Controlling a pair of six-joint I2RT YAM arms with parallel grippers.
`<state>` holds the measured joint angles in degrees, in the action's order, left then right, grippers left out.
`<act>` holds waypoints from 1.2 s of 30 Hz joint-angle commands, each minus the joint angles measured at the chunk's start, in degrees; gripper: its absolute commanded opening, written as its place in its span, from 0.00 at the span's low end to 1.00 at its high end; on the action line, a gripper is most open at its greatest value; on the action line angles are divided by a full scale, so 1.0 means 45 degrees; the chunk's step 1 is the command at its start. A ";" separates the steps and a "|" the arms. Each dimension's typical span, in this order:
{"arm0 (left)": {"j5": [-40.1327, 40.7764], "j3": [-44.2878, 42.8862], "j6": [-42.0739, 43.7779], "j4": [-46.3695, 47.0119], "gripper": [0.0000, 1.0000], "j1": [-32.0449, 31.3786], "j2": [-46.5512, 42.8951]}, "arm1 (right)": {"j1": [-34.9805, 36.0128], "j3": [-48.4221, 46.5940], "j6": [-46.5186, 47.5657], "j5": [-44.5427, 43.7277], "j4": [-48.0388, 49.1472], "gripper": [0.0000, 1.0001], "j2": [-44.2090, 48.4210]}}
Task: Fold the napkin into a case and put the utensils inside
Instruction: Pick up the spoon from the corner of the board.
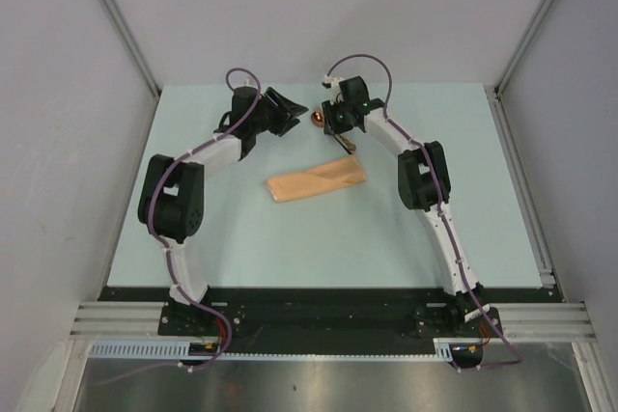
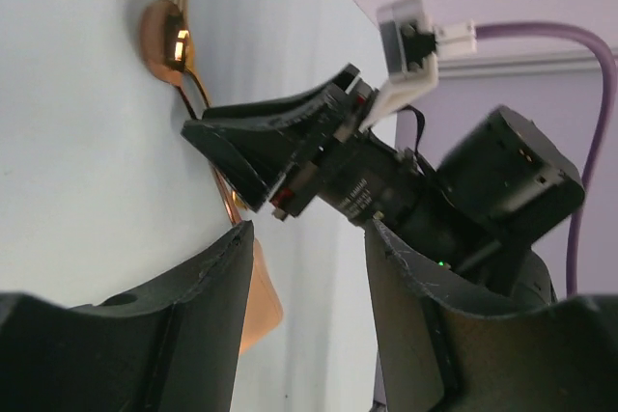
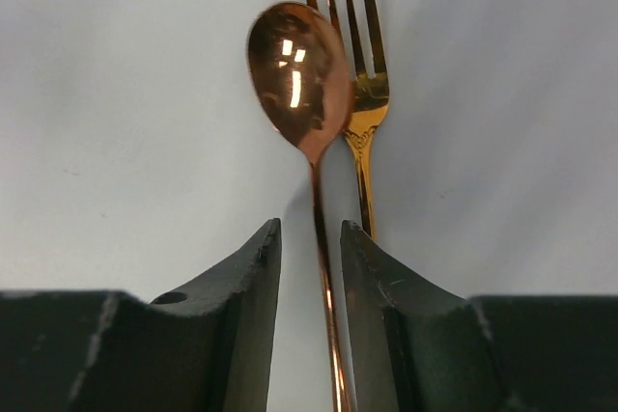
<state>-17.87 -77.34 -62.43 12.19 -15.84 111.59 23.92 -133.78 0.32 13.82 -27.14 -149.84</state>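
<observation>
Your right gripper point(image 3: 311, 229) straddles the spoon point(image 3: 299, 74) handle, not yet clamped, with the fork point(image 3: 365, 103) just outside one finger. Centre, then close squarely. Your left gripper point(image 2: 309, 229) gapes empty. The napkin point(image 1: 317, 180) lies behind both fingertips.

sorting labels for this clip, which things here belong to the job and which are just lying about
job: napkin, spoon, fork, right pincer, left pincer

just there: table, aluminium frame, purple cable

The napkin point(image 1: 317, 180) is plain peach-orange, the spoon point(image 3: 297, 69) shiny copper, the fork point(image 3: 370, 96) gold, the table point(image 1: 290, 248) pale mint
</observation>
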 commanded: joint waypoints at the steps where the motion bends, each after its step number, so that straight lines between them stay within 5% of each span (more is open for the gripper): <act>1: -0.1127 0.0719 -0.0012 0.0573 0.55 -0.0055 -0.1222 | 0.0172 -0.0799 0.0750 -0.0767 -0.0552 0.36 -0.0062; 13: -0.1732 0.1737 0.0534 -0.0031 0.55 0.0120 -0.2824 | 0.0974 -0.0877 0.3093 -0.3053 -0.1860 0.30 -0.0803; 18: -0.1947 0.1971 0.0846 -0.0111 0.58 0.0101 -0.2982 | 0.0584 -0.0975 0.3309 -0.2878 -0.1627 0.00 -0.0980; 28: -0.2533 0.1173 0.0751 0.1039 0.72 -0.0424 -0.1323 | -0.0511 0.0880 0.3445 -0.0319 0.2063 0.00 0.1693; 36: -0.2339 -0.0701 0.0980 0.1316 0.73 -0.1480 -0.0092 | -0.1292 0.0937 0.2608 -0.0101 0.1852 0.00 0.3257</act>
<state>-27.66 -74.81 -59.40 14.24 -20.01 110.48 18.87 -129.75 14.63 12.56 -22.02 -144.94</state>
